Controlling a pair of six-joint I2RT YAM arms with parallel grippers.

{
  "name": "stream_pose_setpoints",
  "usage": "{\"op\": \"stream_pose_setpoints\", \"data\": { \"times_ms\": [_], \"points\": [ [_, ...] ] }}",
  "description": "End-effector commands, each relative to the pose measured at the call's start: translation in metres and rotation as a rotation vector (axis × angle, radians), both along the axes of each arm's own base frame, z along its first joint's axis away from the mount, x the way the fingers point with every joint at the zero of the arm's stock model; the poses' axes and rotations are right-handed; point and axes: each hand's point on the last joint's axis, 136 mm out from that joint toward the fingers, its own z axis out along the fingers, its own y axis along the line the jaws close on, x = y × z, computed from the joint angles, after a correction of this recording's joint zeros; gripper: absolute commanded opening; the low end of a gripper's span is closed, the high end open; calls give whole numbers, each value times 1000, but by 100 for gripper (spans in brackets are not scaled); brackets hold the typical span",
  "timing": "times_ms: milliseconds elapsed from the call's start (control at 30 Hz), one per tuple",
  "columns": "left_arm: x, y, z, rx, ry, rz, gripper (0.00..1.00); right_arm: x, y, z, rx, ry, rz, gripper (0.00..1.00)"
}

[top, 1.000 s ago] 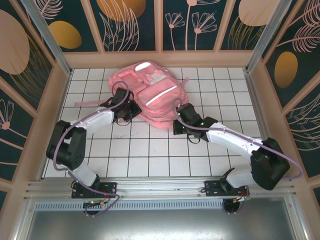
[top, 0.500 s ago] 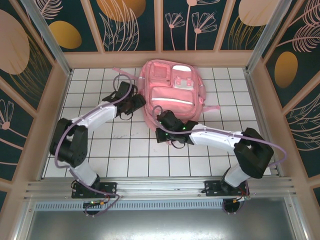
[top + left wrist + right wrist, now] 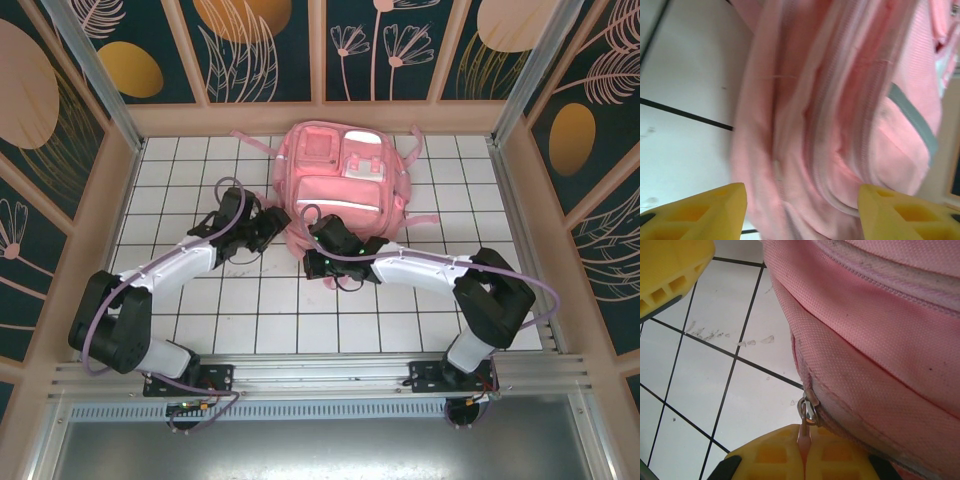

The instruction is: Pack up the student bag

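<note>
1. The left gripper [image 3: 801, 212] is partly open, holding nothing; the student bag [image 3: 345, 185] lies just ahead of it.
2. The right gripper [image 3: 805, 442] is clamped tight on the bag's zipper pull [image 3: 808, 412].

Pink student bag [image 3: 350, 203] (silver-white strips [image 3: 345, 177]), white black-gridded table [image 3: 260, 320]

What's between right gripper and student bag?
Just the zipper pull: the shut right gripper pinches its tab at a seam of the student bag, in the right wrist view.
</note>
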Motion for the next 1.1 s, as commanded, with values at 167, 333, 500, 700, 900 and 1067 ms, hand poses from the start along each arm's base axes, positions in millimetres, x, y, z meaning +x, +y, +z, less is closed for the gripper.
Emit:
{"op": "stream_pose_setpoints", "data": {
  "times_ms": [167,333,500,700,900,1067],
  "points": [
    [-6,-24,-4,-129,61,-22,50,12,18,27,99,-37,-6,0],
    [-13,-21,-8,-122,90,-12,49,14,19,34,113,-51,-15,0],
    [-19,-20,-13,-144,118,-3,48,14,20,38,124,-55,-10,0],
    [-12,-27,-15,-157,112,-7,45,12,22,34,129,-44,-5,0],
    [-1,-36,-11,-159,94,-26,38,10,20,31,126,-39,-6,0],
    [-4,-38,-24,-160,120,-26,32,12,20,34,130,-50,-9,0]
  ]
}}
